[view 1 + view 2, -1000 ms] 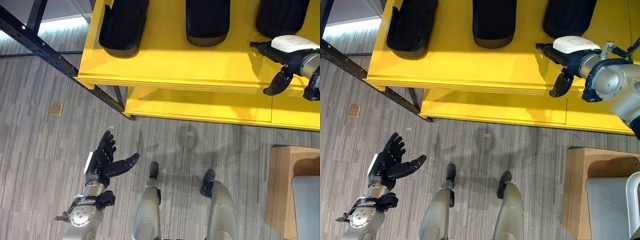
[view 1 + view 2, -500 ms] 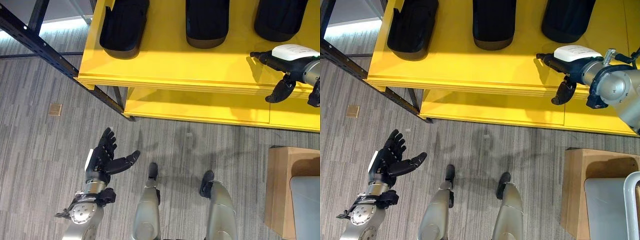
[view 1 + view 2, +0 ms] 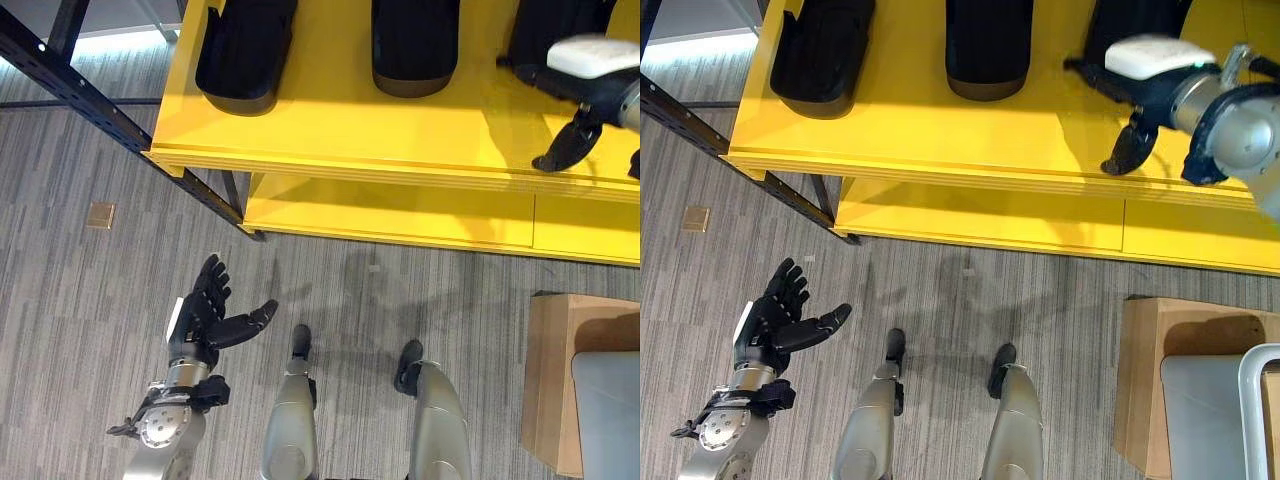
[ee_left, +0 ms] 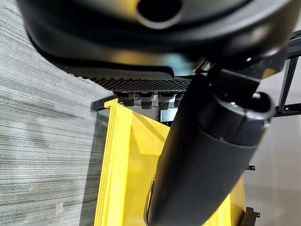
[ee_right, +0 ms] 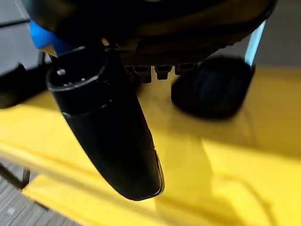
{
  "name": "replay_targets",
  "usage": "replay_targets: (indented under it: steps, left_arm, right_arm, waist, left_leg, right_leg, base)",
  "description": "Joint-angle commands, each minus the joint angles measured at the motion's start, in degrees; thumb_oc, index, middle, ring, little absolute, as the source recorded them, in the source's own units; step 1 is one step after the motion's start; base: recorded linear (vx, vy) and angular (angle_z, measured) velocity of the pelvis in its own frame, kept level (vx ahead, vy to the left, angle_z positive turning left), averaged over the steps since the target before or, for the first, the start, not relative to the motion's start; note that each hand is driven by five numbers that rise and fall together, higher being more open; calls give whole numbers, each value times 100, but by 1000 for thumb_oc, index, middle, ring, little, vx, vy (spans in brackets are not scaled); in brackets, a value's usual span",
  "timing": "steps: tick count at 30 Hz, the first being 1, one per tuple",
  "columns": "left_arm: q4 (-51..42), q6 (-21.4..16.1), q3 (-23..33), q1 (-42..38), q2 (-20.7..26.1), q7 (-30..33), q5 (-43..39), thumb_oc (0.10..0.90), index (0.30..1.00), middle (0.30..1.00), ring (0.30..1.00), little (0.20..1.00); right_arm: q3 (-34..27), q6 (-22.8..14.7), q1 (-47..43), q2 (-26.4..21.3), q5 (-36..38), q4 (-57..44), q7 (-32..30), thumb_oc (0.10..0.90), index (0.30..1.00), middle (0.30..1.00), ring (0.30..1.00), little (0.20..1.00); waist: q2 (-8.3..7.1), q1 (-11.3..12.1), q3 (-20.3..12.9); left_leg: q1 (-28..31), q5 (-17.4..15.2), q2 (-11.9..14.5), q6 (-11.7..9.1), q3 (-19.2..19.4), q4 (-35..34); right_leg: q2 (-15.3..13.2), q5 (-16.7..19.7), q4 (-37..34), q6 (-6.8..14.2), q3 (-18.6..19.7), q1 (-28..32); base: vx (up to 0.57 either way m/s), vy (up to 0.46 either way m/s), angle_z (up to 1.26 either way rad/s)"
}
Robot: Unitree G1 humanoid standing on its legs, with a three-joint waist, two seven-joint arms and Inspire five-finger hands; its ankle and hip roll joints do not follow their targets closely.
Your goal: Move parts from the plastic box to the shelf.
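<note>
Right hand was seen over the right end of the top board of the yellow shelf, fingers straight, thumb hanging down, nothing held. Against the frames from a second back, it was found higher in the eye views and further in over the board; earlier it sat at the front edge. Part of that shift is attributed to camera motion, since the whole scene had moved slightly too.

In the right wrist view the thumb was seen well clear of the yellow surface, with the rightmost black part lying on the board just past the fingers, apart from them.

Three black parts were counted on the top board: the left part, the middle part and the rightmost one, partly covered by the right hand in the eye views. All three were unchanged in position.

Left hand was held low over the grey floor, fingers spread and relaxed, empty, same pose as before.

The plastic box was seen on the cardboard carton at lower right; its contents could not be made out.

Judgement: a placement looks finished, with the right hand released and not yet drawn back. Next a return to the box is probably called for.
</note>
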Motion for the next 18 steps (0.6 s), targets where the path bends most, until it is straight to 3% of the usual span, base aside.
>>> replay_targets:
  steps: [1,5,10,18]
  left_arm:
    - [-643,-571,571,355,185,85,-130,900,1000,1000,1000,1000]
    - [-642,-545,637,449,244,78,-116,900,1000,1000,1000,1000]
    - [-612,-539,739,551,359,86,-97,900,1000,1000,1000,1000]
    - [-507,-543,784,644,470,100,-160,900,1000,1000,1000,1000]
  right_arm:
    - [217,-77,-1332,-477,408,-213,-555,900,1000,1000,1000,1000]
    - [607,-51,-1727,-475,341,-148,-551,900,1000,1000,1000,1000]
    - [607,6,-1759,-448,171,68,-611,900,1000,1000,1000,1000]
    - [607,153,-1800,-283,-94,965,-746,900,1000,1000,1000,1000]
  waist:
    - [-273,-9,-178]
    - [-327,-3,-190]
    - [-375,10,-183]
    - [-271,40,-187]
  left_leg:
    - [98,-300,207,162,210,250]
    - [160,-409,198,119,185,226]
    - [156,-364,165,111,194,160]
    - [168,-106,144,93,215,-226]
  right_leg:
    - [80,-123,-392,312,320,590]
    - [65,-262,-351,352,338,633]
    - [50,-290,-320,340,345,571]
    - [22,-269,-400,329,316,452]
  base:
    - [0,0,0]
    - [55,-14,0]
    - [20,-5,1]
    - [0,0,0]
